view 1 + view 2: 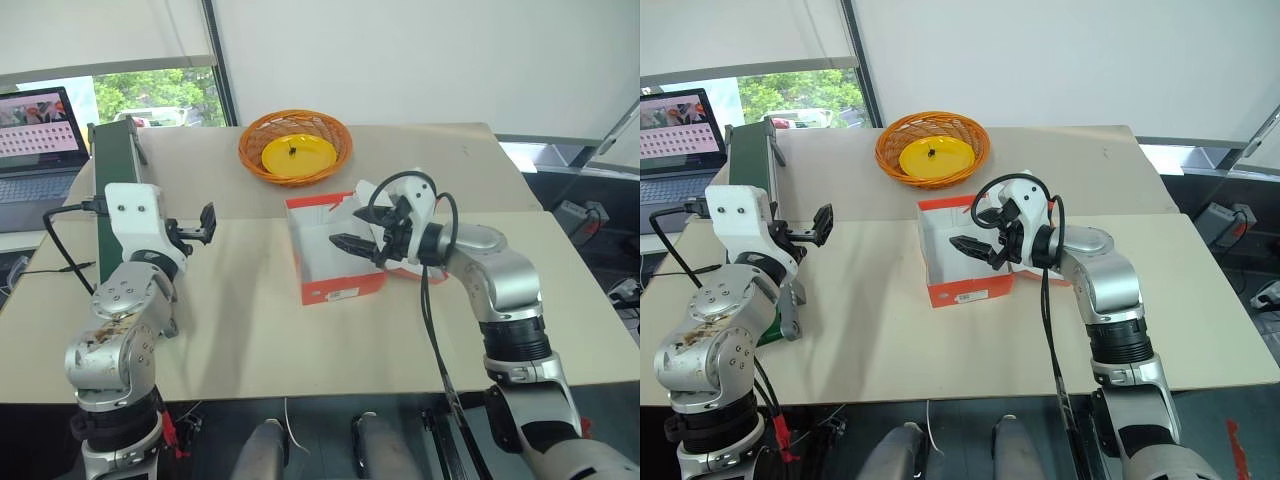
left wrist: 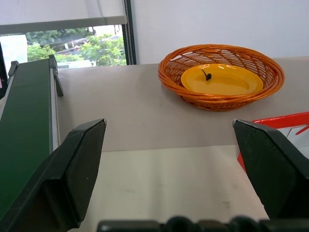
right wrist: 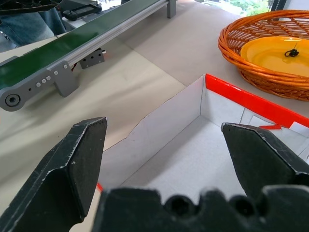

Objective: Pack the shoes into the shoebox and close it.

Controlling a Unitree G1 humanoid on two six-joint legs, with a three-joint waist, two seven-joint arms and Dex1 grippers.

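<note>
The red shoebox (image 1: 335,285) stands open in the middle of the table, and its white inside (image 3: 193,159) looks bare. Its lid lies folded back on the right, mostly hidden under my right arm. My right gripper (image 1: 348,230) hovers over the box's open top, fingers wide open and empty. My left gripper (image 1: 205,225) hangs above the table to the left of the box, well apart from it, also open and empty. The left wrist view catches one red corner of the shoebox (image 2: 285,121). The shoes are out of view.
An orange wicker basket (image 1: 325,135) holding a yellow plate (image 1: 298,155) sits just behind the box. A green conveyor (image 1: 115,165) runs along the table's left edge, with a laptop (image 1: 35,125) beyond it. Bare tabletop lies between the box and the front edge.
</note>
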